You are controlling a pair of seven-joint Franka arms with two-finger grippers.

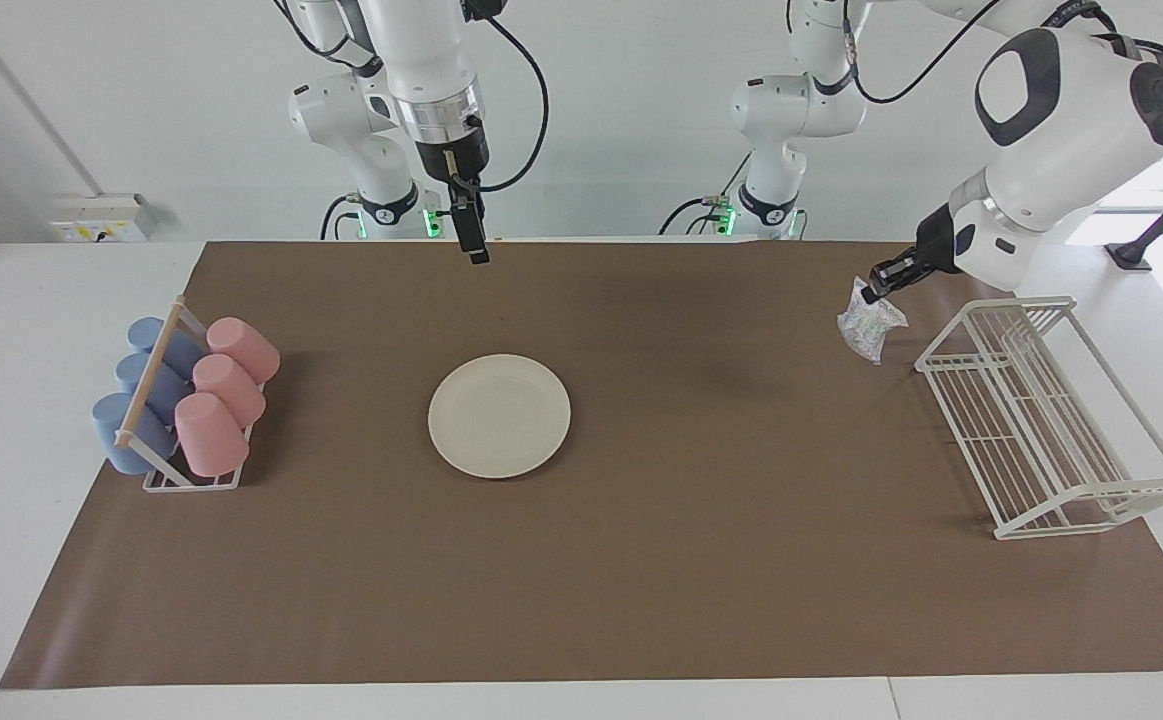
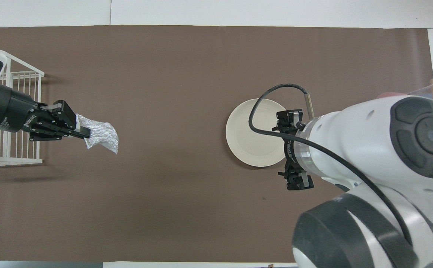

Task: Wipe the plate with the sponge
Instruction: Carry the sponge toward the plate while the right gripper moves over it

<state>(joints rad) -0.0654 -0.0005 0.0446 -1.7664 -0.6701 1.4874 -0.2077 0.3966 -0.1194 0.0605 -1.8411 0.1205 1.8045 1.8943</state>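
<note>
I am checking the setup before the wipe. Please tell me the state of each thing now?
sponge: held in the air over the mat.
plate: flat on the mat, bare.
left gripper: shut on sponge.
right gripper: open, waiting above the table.
wire rack: holds nothing.
cup rack: full of cups.

The left arm comes in low from its end of the tabletop [image 1: 641,600], its forearm sloping down and its wrist turned sideways. Its left claw [image 1: 874,293] is up in the air over the brown mat, clamped tight on the sponge [image 1: 866,328], which dangles below the fingertips. The right arm waits, its wrist pointing straight down with the right claw [image 1: 478,256] hanging over the plate, fingers spread.
</note>
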